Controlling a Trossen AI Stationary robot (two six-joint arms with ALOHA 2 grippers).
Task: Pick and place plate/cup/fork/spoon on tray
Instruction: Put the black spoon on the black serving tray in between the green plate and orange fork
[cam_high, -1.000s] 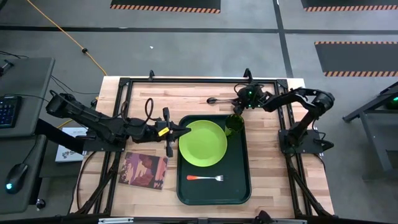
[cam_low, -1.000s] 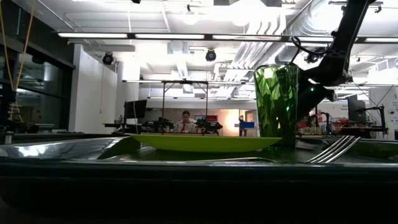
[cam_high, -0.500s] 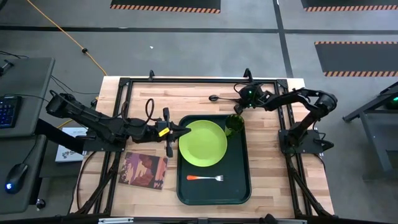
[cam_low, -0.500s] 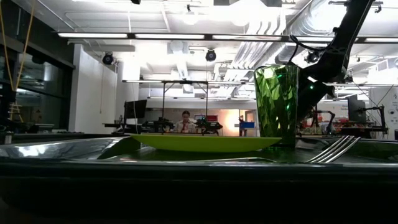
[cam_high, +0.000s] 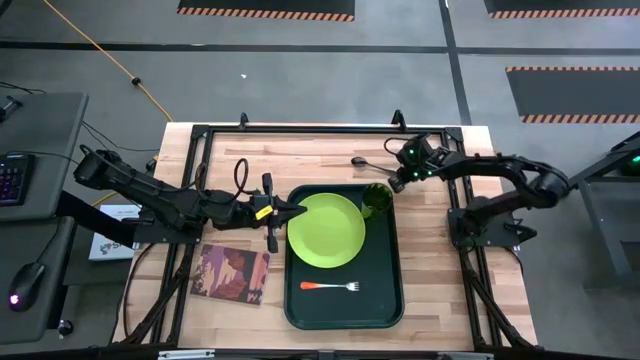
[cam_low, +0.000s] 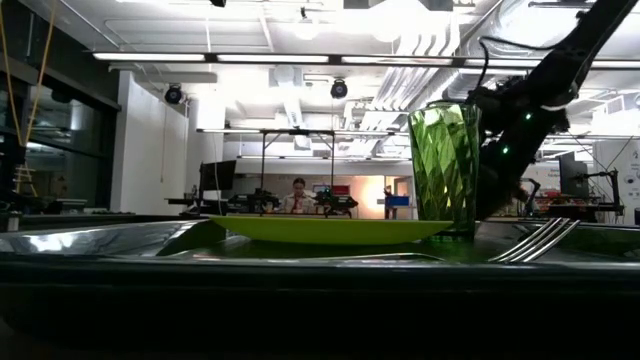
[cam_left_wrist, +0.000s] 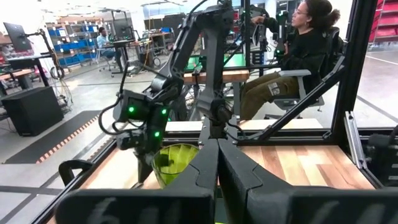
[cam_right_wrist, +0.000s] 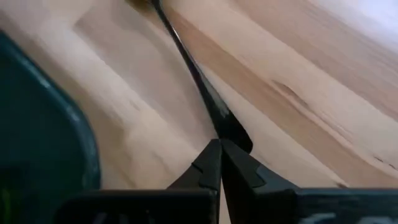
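closing on the spoon (cam_high: 359, 161): right end effector (cam_right_wrist: 219, 144) was apart a sec ago, now fingers pinched together on the handle end, w/ the spoon lying flat on the bench (cam_high: 300, 160) just beyond the tray (cam_high: 390, 280) far rim. plate (cam_high: 326, 230), cup (cam_high: 377, 198), fork (cam_high: 331, 286) already on tray, so spoon is the last item; looks grasped, not lifted yet. left end effector (cam_high: 300, 210) shut, empty, parked at plate's edge
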